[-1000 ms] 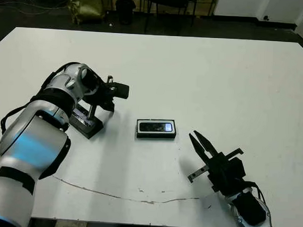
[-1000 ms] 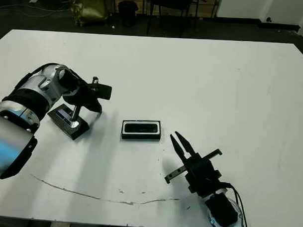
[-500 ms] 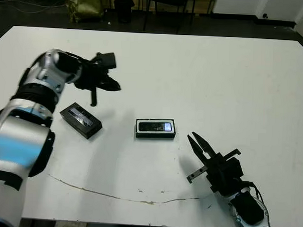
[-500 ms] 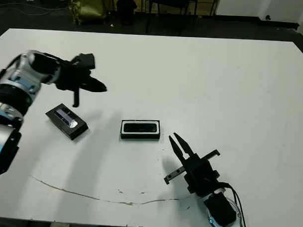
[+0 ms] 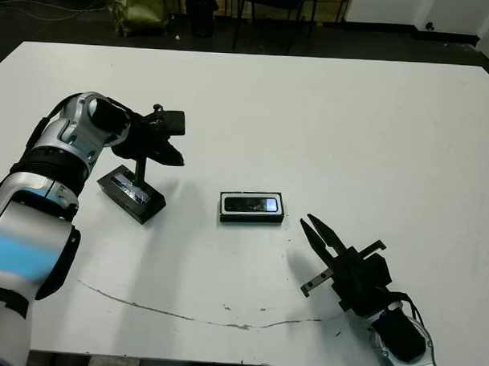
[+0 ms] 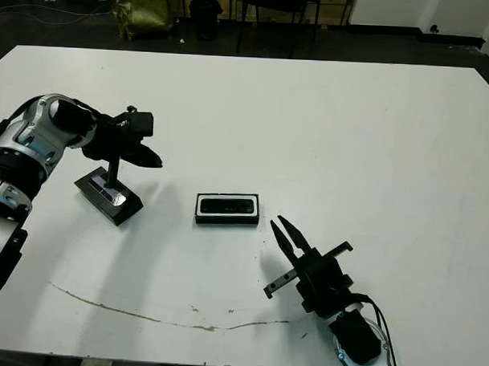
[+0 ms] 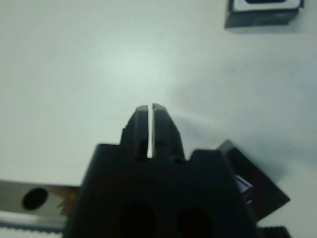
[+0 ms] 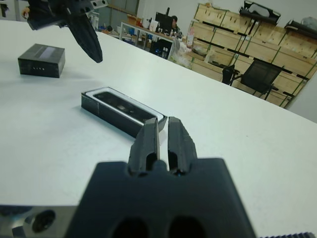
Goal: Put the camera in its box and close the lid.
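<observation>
The camera already lies flat inside its box, which sits near the middle of the surface. What we have left, as we judge it, is the lid, lying at a slant to the left of the box and apart from it, grey strip up.

Our left gripper hangs over bare table, just behind and to the right of the lid, its fingers closed to a thin slit and holding nothing. Our right gripper waits near and to the right of the box, fingers nearly together, also empty.

To do this step well, we should:
- open the left fingers wide enough to span the lid's short width;
- come down square to its long sides, since it lies at an angle;
- grip at mid-length so it does not tip when lifted;
- turn it to match the box before lowering;
- press evenly, as the shallow box may slide on the smooth surface.

The right gripper could steady the box.
</observation>
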You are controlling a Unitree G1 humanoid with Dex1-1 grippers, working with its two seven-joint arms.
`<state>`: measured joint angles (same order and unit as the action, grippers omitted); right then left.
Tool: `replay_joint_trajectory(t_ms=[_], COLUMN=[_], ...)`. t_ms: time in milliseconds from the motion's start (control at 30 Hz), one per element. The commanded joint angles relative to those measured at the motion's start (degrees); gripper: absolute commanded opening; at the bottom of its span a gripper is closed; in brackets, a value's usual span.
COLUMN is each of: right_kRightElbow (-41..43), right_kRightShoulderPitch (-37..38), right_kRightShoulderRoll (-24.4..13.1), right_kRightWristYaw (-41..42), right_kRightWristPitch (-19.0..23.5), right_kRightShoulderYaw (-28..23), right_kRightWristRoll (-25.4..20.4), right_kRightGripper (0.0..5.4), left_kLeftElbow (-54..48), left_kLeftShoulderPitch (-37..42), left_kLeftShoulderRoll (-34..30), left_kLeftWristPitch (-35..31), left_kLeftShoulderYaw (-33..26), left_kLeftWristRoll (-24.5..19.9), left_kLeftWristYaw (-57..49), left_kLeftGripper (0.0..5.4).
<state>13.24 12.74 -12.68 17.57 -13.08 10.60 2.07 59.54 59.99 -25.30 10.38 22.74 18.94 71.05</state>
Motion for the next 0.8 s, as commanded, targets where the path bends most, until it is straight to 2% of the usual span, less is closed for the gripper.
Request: replay_joint_trajectory(t_ms=[33, 267, 500, 600, 800], right_kRightElbow=[-0.15, 0.93, 1.27, 2.97, 1.99], right_kRightShoulderPitch=[-0.03, 0.55, 1.09, 1.25, 1.32], right_kRightShoulderRoll=[-0.76, -0.60, -0.62, -1.09, -0.81], right_kRightWristYaw=[0.18, 0.05, 0.02, 0.20, 0.17], right_kRightWristPitch=[-0.04, 1.36, 0.86, 3.13, 1.56], right_kRightShoulderYaw=[0.05, -0.16, -0.21, -0.07, -0.09], right_kRightWristRoll=[0.98, 0.72, 0.72, 1.46, 1.03], right_kRightGripper=[0.04, 0.04, 0.04, 0.04, 0.04], left_kLeftElbow=[-1.19, -5.11, -8.74, -10.41, -14.49], left_kLeftShoulderPitch=[-2.36, -4.01, -5.06, -5.87, -7.50], left_kLeftShoulderRoll=[-0.09, 0.04, -1.01, -1.85, -3.92], left_kLeftWristPitch=[-1.31, -1.14, -0.56, 0.38, 2.30], left_kLeftShoulderYaw=[1.26, 4.16, 6.78, 7.46, 8.41], left_kLeftWristRoll=[0.62, 2.27, 3.29, 3.49, 3.64], left_kLeftWristYaw=[1.71, 2.90, 5.44, 6.10, 7.92], left_kLeftGripper=[0.00, 0.00, 0.00, 0.00, 0.00])
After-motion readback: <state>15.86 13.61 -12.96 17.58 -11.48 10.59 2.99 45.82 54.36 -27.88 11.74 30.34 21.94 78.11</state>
